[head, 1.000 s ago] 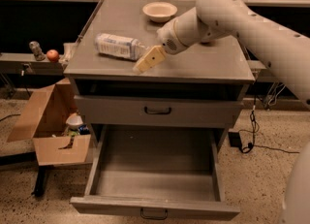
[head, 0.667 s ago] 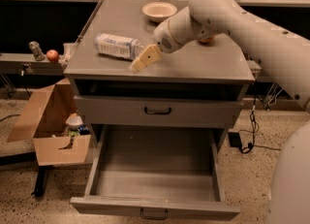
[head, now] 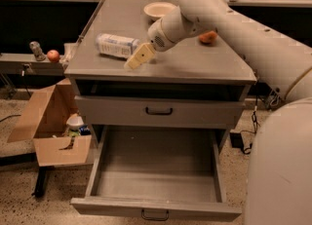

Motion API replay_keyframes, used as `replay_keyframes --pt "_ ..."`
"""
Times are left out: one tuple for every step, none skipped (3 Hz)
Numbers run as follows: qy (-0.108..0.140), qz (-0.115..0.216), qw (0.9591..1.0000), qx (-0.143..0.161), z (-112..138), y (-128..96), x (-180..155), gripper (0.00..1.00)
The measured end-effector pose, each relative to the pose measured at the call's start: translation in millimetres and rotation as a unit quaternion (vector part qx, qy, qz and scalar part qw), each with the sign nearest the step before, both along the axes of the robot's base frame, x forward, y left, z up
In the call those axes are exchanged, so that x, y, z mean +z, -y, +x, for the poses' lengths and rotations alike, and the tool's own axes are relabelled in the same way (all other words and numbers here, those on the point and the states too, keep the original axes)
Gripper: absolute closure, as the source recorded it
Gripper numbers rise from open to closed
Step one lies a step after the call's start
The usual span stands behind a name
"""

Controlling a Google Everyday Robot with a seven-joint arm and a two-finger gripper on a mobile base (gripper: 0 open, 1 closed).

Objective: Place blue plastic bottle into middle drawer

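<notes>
The blue plastic bottle (head: 116,45) lies on its side on the left part of the grey cabinet top (head: 195,65). My gripper (head: 137,57) hangs just to the right of the bottle and a little nearer the front edge, its cream-coloured fingers pointing down-left toward the top; nothing is held in it. The middle drawer (head: 156,170), the lowest grey one, is pulled wide open and is empty inside. The taller-fronted drawer (head: 158,111) above it is closed.
A white bowl (head: 159,9) and an orange (head: 208,37) sit at the back of the cabinet top. A cardboard box (head: 51,126) stands on the floor to the left. A shelf at left holds an apple (head: 53,55). My arm (head: 243,39) crosses from the right.
My gripper has moved left and slightly toward the back, closer to the bottle. The bottle and drawer have not moved.
</notes>
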State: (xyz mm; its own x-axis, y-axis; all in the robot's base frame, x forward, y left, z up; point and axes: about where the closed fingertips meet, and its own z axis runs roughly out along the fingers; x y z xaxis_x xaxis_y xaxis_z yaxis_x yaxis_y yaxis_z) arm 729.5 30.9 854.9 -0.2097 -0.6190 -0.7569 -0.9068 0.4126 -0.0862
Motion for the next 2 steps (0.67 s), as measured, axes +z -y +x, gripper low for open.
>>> replay_keyframes --pt "-0.006 0.005 1.0000 0.001 8.9 -9.6 -5.6 0.00" --pt "-0.008 0.011 0.9999 0.002 14.4 -19.0 -8.1 0.01"
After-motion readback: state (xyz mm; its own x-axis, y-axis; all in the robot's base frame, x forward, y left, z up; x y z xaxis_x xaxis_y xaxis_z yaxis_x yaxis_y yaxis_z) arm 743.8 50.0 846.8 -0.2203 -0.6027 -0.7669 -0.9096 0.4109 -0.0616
